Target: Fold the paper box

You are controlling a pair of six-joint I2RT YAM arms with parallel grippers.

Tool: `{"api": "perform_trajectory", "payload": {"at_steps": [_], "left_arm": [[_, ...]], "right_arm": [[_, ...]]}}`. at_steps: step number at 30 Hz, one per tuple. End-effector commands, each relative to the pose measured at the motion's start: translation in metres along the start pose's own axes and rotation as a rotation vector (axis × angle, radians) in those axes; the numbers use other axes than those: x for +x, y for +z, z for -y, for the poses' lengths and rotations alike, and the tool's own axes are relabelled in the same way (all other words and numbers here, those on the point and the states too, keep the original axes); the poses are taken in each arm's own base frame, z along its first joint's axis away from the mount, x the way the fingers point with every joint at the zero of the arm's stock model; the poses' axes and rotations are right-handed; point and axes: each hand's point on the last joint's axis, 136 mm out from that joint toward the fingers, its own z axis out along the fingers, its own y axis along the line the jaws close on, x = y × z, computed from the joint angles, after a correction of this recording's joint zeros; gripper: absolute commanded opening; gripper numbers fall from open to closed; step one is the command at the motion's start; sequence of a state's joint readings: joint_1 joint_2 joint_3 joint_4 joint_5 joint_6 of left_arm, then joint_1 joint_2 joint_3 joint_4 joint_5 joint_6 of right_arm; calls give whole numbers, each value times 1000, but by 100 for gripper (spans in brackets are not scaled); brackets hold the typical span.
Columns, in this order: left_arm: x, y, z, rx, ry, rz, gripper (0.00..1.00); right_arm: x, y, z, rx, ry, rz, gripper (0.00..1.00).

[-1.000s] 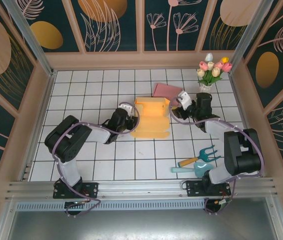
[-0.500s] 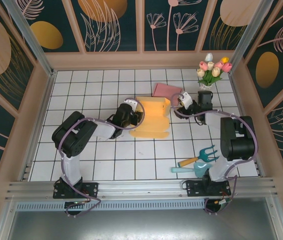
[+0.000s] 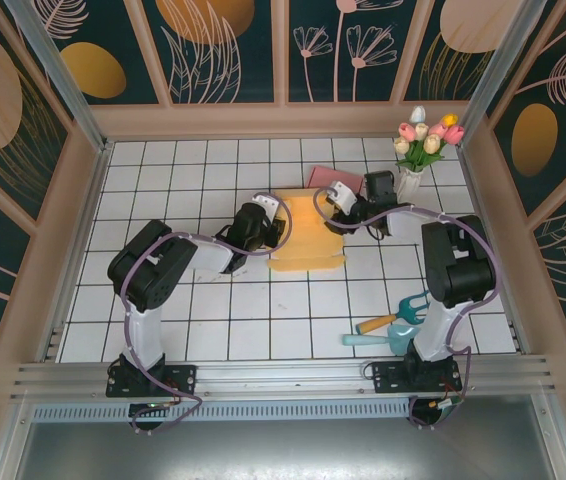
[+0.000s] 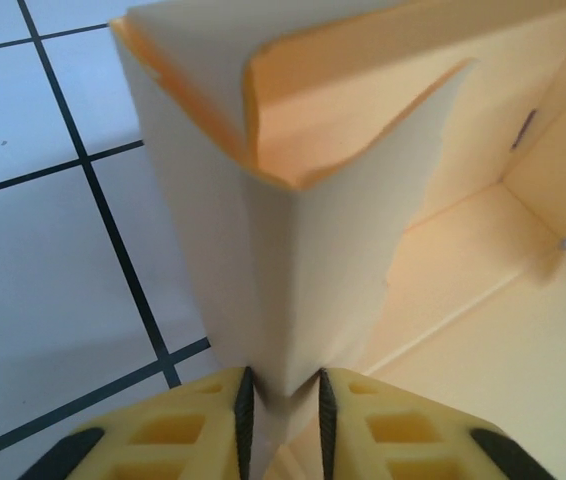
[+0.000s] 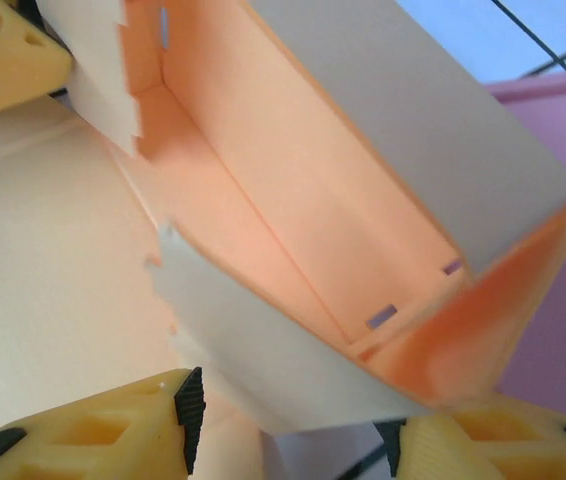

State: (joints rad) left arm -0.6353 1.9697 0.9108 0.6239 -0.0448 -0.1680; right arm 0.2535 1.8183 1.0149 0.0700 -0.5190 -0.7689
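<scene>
Left gripper is seen clamped on a raised side wall of the paper box, which lies mid-tabletop between the arms. Right gripper is spread around the opposite flap; contact cannot be judged. Tulips are held in a vase. A pink sheet is partly hidden behind the box.

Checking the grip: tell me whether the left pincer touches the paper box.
Touching. The left wrist view shows the left pincer pinching the paper box wall.
</scene>
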Motion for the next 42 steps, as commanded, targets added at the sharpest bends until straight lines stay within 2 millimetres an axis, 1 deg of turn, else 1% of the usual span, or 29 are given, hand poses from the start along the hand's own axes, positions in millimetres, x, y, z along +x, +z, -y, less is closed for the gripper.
{"api": "perform_trajectory", "payload": {"at_steps": [1,5,7,8,10,11,13,16,18,20,23,28,31,34,36,39,42], "left_arm": [[-9,6,10,52,-13,24,22],[-11,8,10,50,-47,32,22],[-12,8,8,38,-66,39,21],[-14,8,6,22,-78,44,18],[-17,8,-5,-40,-115,49,9],[-18,7,-9,-64,-131,54,6],[-22,4,-18,-117,-176,66,0],[-22,-1,-29,-176,-237,76,0],[-20,-3,-32,-195,-267,73,0],[-18,-2,-30,-188,-289,63,0],[-17,-3,-21,-132,-326,50,0],[-24,-14,2,3,-348,47,0],[-25,-25,7,32,-339,43,0],[-21,-36,11,62,-327,35,0],[-16,-42,15,87,-324,23,0],[-7,-50,14,87,-335,5,0],[4,-56,3,29,-352,-18,0]], "right_arm": [[-19,4,-5,-14,-34,32,52],[-30,12,-11,4,-44,44,51],[-32,17,-15,7,-51,43,50],[-34,20,-17,11,-53,41,49],[-36,24,-13,49,-39,36,46],[-38,25,-9,73,-25,38,46],[-42,23,8,162,36,47,45],[-46,19,30,274,130,61,44],[-49,18,36,306,177,70,43],[-51,18,39,330,212,80,42],[-57,23,32,314,234,95,40],[-67,30,14,269,201,125,40],[-64,32,5,227,181,122,40],[-60,31,-4,191,162,113,40],[-57,29,-6,194,164,111,40],[-53,24,-8,194,175,101,41],[-52,19,-10,189,207,85,42]]}}
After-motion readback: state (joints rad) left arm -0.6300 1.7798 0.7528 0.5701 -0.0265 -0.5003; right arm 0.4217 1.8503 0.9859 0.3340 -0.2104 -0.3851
